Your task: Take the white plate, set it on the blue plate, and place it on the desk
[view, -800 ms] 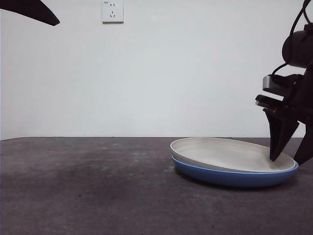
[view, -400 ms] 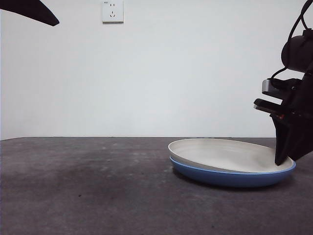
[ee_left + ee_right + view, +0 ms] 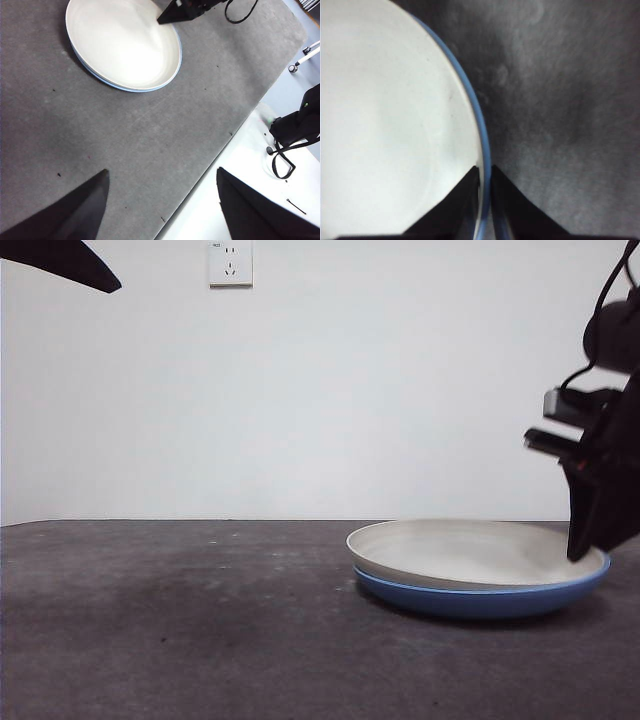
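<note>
The white plate point(image 3: 470, 550) lies tilted inside the blue plate point(image 3: 480, 598) on the right of the desk point(image 3: 200, 620). My right gripper point(image 3: 585, 550) is at their right rim. In the right wrist view it point(image 3: 484, 172) is shut on the rim: one jaw inside the white plate point(image 3: 385, 125), the other outside the blue plate's edge point(image 3: 479, 115). My left gripper point(image 3: 162, 200) is open and empty, high above the desk point(image 3: 125, 140). It looks down on the white plate point(image 3: 125, 45), the blue plate's rim point(image 3: 127, 89) and the right gripper point(image 3: 175, 12).
A wall socket point(image 3: 230, 262) sits high on the white back wall. The left arm's tip point(image 3: 60, 260) shows at the top left corner. In the left wrist view the desk's edge point(image 3: 220, 145) borders a white floor with black gear and cables point(image 3: 295, 130).
The right gripper's jaws closed on the plates' right rim. The white plate, tilted a second ago, still lies tilted in the blue plate. Plates and gripper shifted slightly right.
</note>
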`<state>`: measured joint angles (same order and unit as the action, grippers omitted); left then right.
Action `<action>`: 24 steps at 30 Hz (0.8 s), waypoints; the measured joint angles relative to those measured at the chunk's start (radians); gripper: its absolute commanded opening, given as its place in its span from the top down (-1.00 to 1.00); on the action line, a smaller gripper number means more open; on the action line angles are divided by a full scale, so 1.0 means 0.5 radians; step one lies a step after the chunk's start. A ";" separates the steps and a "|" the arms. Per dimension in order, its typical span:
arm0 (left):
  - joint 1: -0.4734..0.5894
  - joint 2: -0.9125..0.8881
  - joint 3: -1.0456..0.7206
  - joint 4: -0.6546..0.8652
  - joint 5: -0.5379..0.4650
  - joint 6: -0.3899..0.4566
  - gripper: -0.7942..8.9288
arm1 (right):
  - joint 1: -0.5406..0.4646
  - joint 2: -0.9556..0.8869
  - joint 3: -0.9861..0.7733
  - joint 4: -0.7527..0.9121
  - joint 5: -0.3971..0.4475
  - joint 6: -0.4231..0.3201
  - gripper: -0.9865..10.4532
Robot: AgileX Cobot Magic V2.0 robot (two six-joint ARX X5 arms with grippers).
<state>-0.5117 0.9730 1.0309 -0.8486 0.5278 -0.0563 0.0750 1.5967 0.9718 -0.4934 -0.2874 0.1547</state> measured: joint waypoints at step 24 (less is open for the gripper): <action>-0.001 0.000 0.000 0.000 0.000 0.014 0.13 | 0.349 -0.318 0.098 0.237 -0.151 0.273 0.81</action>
<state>-0.5121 0.9730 1.0309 -0.8486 0.5278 -0.0494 0.2493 1.4376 1.0210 -0.3748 -0.3630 0.2913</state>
